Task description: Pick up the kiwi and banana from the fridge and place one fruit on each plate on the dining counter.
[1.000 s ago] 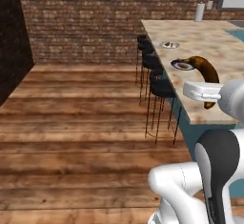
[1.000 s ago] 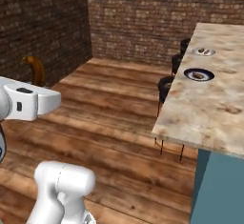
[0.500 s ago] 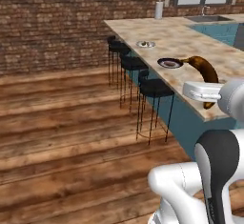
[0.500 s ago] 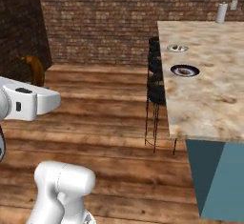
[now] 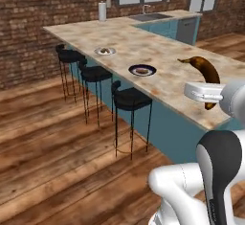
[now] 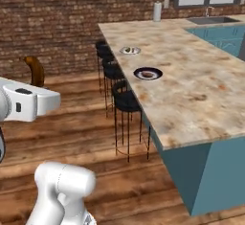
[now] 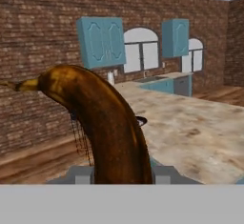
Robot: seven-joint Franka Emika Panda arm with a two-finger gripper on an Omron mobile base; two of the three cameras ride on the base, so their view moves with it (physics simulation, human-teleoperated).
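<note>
1. The gripper (image 5: pixel 208 93) pinches the banana (image 5: pixel 205 71) at its lower end. The fruit's long axis rises out of the hand and curves over to a stem tip above. In the hand view the banana (image 7: pixel 102 123) stands up between the fingers.
2. The dining counter (image 5: pixel 158 59) lies ahead of the hand. Its near corner is just beyond and below the held banana.
3. The dark plate (image 5: pixel 142 70) sits ahead of the hand and nearer to it. Something small and brownish already lies on it, too small to name.
4. The pale plate (image 5: pixel 105 51) sits farther along the same line, well beyond the dark one. It also seems to carry a small item, which I cannot make out.
5. Judgement: the coming move turns on reach. Both plates lie forward along the counter's stool side, and neither is under the hand yet.
6. The kiwi cannot be told apart at this size.
</note>
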